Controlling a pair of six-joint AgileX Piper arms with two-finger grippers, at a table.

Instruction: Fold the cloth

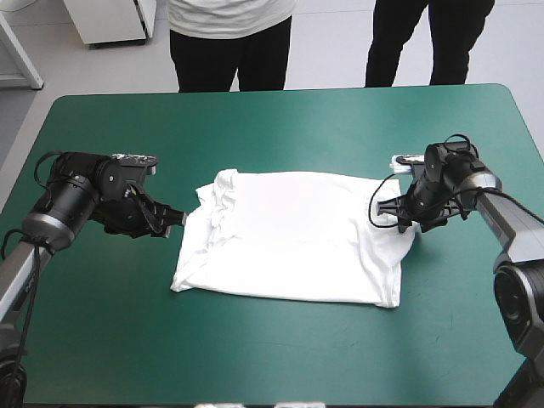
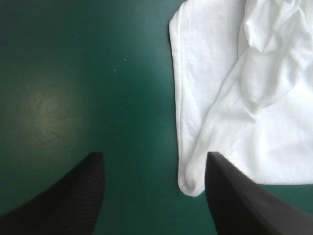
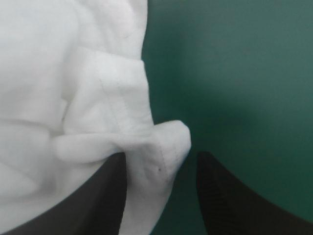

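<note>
At mid-table on the teal-green cover (image 1: 255,357): the T-shirt (image 1: 293,238), spread nearly flat, with the side toward the robot's left turned in over the body and bunched into wrinkles.

Left gripper (image 2: 154,156): sits well above bare cover just beside the shirt's left edge, fingers wide apart, holding nothing. Probably lined up there to slide onto that edge.

Right gripper (image 3: 161,156): stands partway along the shirt's right edge, fingers likewise apart, with a stitched hem curled up between them and draped against one of them. Not clamped, so nothing truly gripped.

Seemingly posted at opposite sides so as to pinch both ends and carry one part over the other. Best to close on hem, not on a loose wrinkle.
</note>
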